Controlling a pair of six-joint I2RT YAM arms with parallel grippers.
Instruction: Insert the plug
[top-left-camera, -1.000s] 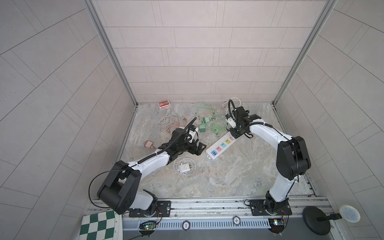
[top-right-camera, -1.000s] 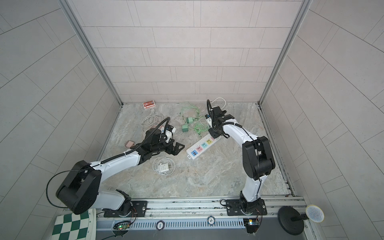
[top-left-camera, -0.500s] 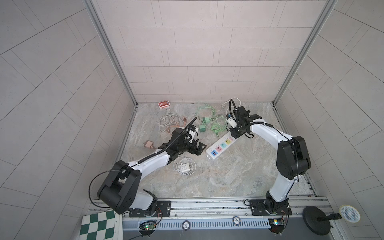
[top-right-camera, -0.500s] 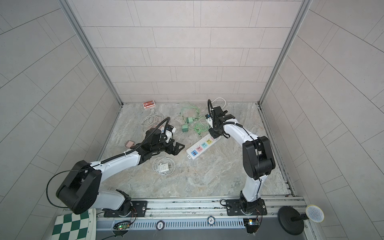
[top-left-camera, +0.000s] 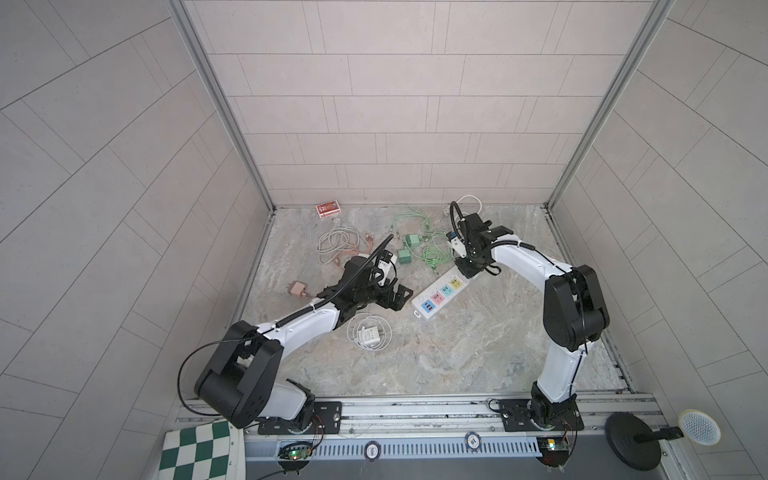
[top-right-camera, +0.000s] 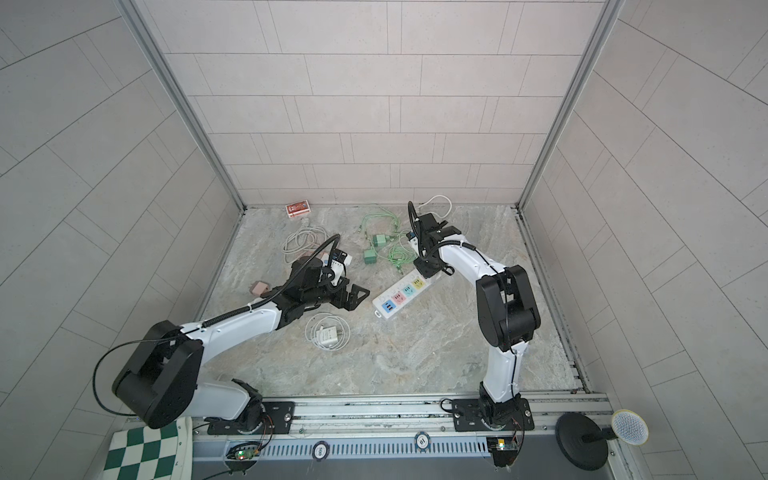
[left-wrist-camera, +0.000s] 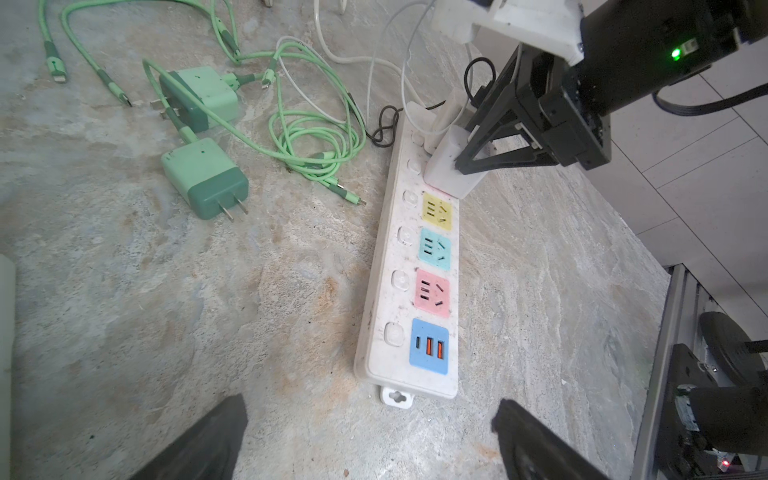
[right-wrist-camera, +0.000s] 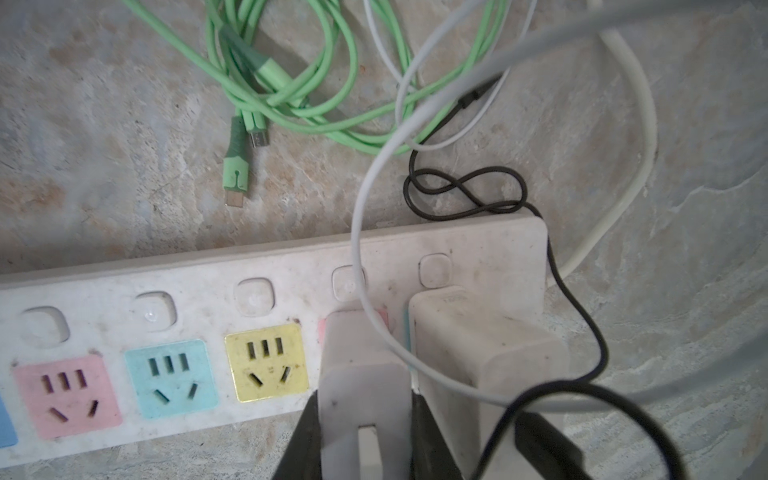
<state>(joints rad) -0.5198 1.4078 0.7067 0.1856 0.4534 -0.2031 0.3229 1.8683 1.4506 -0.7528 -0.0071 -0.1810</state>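
A white power strip (top-left-camera: 440, 291) (top-right-camera: 401, 293) with coloured sockets lies mid-floor. My right gripper (right-wrist-camera: 365, 399) (top-left-camera: 465, 268) is shut on a white plug (right-wrist-camera: 363, 365) (left-wrist-camera: 449, 166), one black finger (right-wrist-camera: 305, 436) on each side. The plug stands upright over a pink socket near the strip's cord end, its base against the strip's face. A second white charger (right-wrist-camera: 478, 340) sits in the socket beside it. My left gripper (left-wrist-camera: 370, 411) (top-left-camera: 399, 297) is open and empty, just off the strip's blue USB end (left-wrist-camera: 429, 347).
Two green chargers (left-wrist-camera: 205, 178) (left-wrist-camera: 199, 95) and tangled green cables (left-wrist-camera: 316, 137) lie beside the strip. A white charger with coiled cable (top-left-camera: 370, 332), a pink adapter (top-left-camera: 297, 288), a white cable coil (top-left-camera: 336, 245) and a red box (top-left-camera: 328, 208) are on the floor.
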